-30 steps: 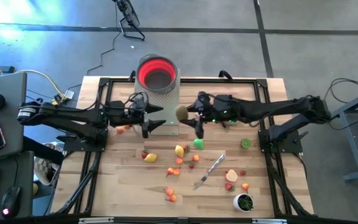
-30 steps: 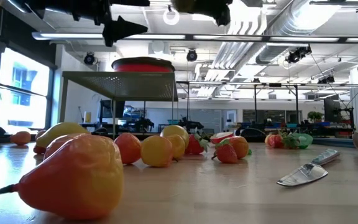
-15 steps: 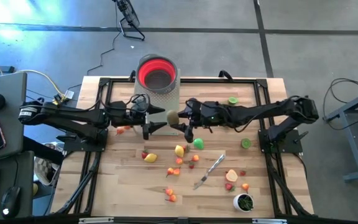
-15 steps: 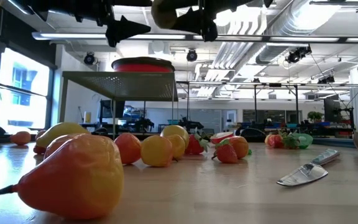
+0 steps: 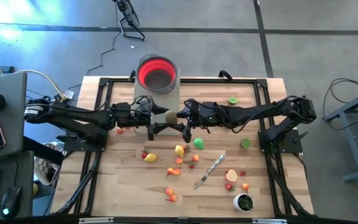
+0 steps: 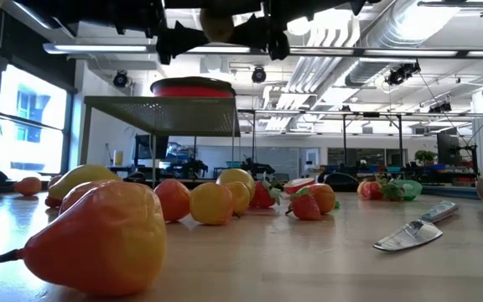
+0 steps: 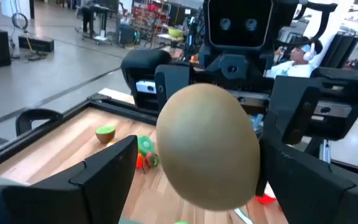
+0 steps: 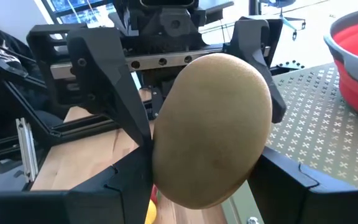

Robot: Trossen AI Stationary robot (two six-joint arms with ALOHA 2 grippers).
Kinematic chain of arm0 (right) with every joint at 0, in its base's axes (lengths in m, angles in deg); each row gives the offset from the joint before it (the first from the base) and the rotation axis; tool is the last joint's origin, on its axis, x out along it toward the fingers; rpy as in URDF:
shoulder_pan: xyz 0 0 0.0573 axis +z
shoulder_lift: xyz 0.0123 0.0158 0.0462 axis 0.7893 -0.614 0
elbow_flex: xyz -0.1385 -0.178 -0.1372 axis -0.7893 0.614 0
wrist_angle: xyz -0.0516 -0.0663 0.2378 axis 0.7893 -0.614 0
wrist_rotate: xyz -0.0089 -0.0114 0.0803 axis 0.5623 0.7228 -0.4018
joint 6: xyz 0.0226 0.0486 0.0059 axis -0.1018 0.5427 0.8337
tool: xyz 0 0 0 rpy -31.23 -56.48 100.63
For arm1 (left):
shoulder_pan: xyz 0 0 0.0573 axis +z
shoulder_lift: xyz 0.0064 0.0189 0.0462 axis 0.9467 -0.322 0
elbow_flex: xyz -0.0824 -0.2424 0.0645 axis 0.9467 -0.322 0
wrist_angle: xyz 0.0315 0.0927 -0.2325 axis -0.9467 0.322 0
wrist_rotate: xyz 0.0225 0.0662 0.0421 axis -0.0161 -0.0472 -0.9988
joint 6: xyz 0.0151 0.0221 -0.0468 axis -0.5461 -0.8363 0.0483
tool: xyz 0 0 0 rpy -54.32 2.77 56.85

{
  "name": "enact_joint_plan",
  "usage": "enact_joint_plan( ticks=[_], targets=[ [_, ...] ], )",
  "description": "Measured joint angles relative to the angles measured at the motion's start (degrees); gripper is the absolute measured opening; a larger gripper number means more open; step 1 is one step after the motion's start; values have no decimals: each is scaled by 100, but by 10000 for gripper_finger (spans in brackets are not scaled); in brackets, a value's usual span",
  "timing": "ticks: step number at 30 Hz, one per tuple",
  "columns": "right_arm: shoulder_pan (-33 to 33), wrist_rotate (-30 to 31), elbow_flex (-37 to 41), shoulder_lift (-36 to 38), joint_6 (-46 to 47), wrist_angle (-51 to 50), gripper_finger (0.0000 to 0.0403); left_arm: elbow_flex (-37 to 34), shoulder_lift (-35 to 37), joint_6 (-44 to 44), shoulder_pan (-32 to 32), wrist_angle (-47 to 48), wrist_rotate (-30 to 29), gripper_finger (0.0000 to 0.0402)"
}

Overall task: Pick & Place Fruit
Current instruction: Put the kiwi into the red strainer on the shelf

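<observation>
From above, we see the right gripper [image 5: 180, 118] pinching a tan fruit [image 5: 171, 117] over the bench [image 5: 129, 186], at 6 o'clock from the red bowl [image 5: 157, 70]. The left gripper [image 5: 157, 122] meets it with fingers spread around the fruit.

At bench height, the tan fruit [image 6: 217, 23] hangs high between both grippers; other fruit [image 6: 212, 202] lie on the bench.

In the left wrist view, the tan fruit [image 7: 207, 146] sits between spread fingers [image 7: 98, 174].

In the right wrist view, its fingers [image 8: 291, 183] pinch the tan fruit [image 8: 213, 127].
</observation>
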Motion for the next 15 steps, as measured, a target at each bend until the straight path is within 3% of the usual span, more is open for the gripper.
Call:
enact_joint_plan(
  ticks=[11, 15],
  targets=[
    [10, 0, 0, -13, -6, -13, 219, 0, -51, -2, 0, -88, -4, 328],
    [10, 3, 0, -13, -2, -22, 219, 0, -51, -2, 0, -87, -1, 304]
  ],
)
